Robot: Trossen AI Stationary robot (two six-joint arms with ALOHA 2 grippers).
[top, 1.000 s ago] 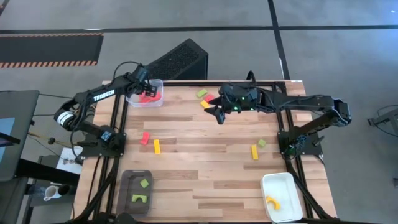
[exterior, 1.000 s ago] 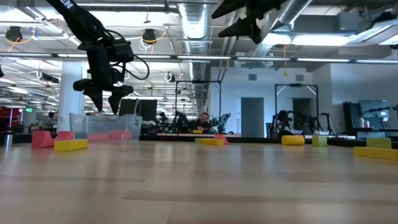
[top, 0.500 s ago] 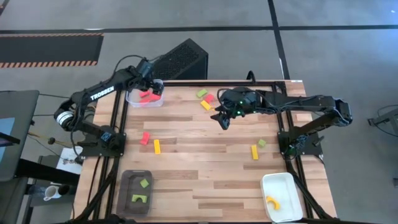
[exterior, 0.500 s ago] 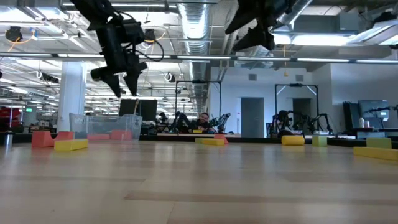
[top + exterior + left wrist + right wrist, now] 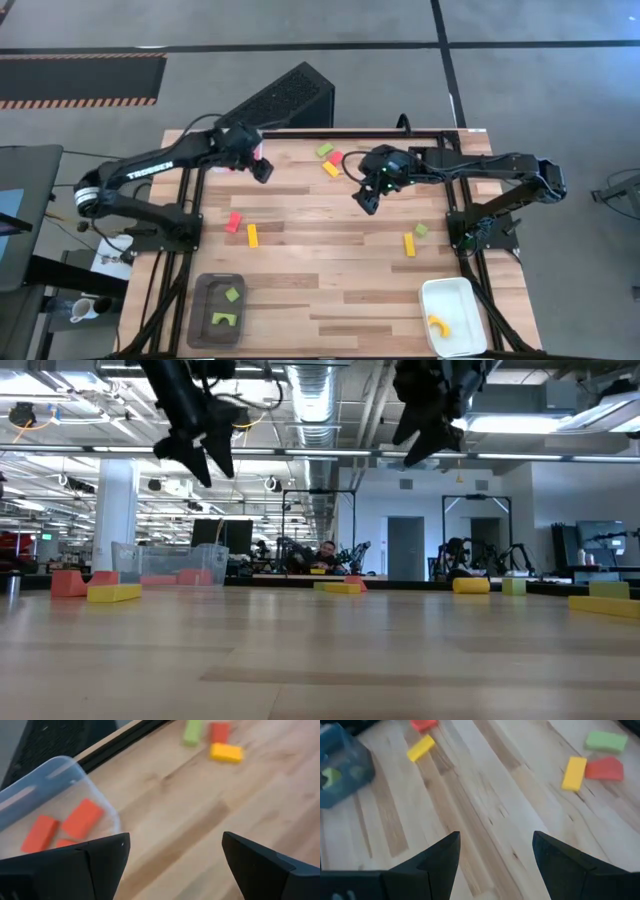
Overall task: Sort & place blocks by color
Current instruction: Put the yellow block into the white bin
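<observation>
Right claw (image 5: 365, 197) hovers open high over bare table.

— What stands on the wooden table (image 5: 330, 260) besides the toys?

— Three trays. A clear tray (image 5: 60, 775) sits at the far left corner, a dark grey tray (image 5: 218, 305) at the near left edge, and a white tray (image 5: 452, 315) at the near right corner.

— And off the table?

— A black slatted box (image 5: 285, 97) lies on the grey floor just beyond the far edge. A strip of hazard tape (image 5: 80, 100) runs along the floor to the left. In the low view a person (image 5: 325, 555) sits far back in the room, perhaps at a desk.
</observation>
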